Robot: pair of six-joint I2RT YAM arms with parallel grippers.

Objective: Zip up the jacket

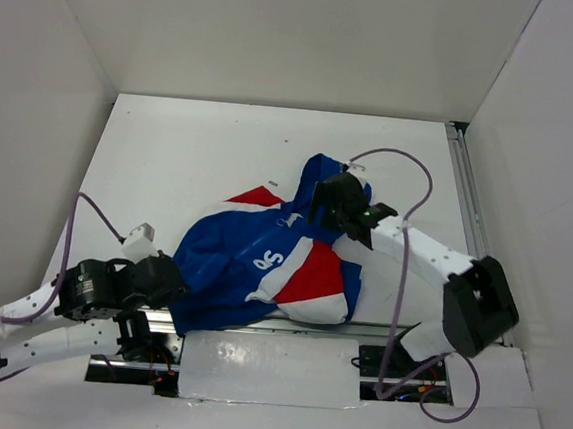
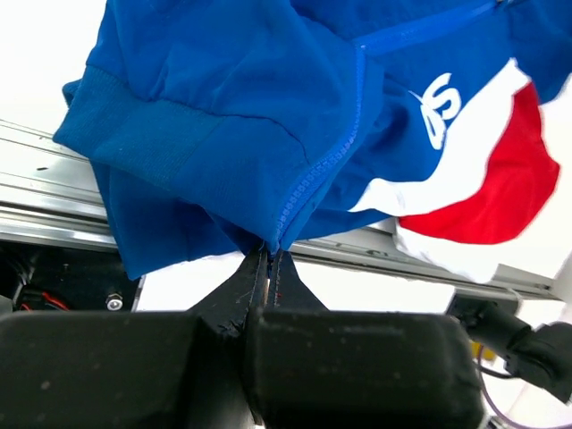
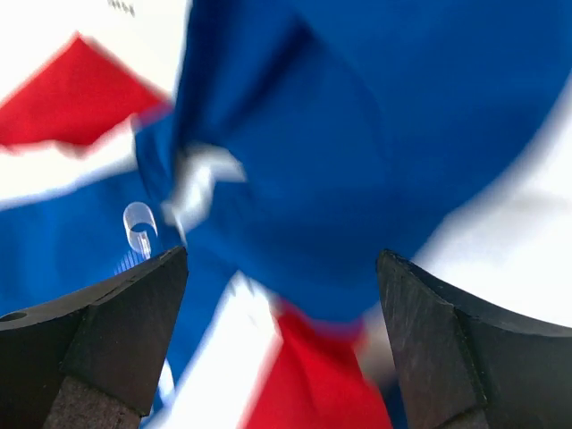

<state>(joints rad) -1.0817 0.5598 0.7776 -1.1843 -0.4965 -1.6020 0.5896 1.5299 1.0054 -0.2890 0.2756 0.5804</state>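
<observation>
- Blurred in the right wrist view: jacket, white markings unreadable.
- Cut off by the left wrist view's top and right edges: most of that jacket.
- Hidden between closed fingertips of the left gripper: bottom end of the zipper.
- Covered from above by the right gripper: jacket's top end.
- Large enough to read from above: chest lettering.

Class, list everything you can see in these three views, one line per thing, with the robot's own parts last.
jacket: one, royal blue with red and white panels, crumpled on the table, hem at the near edge
zipper: one, blue, down the jacket's front
table: one, white, walls on three sides
rails: two, silver, along the table's near and right edges
cables: two, purple, one by each arm
left gripper: one, black, shut on the jacket's bottom edge
right gripper: one, black, open above the jacket
</observation>
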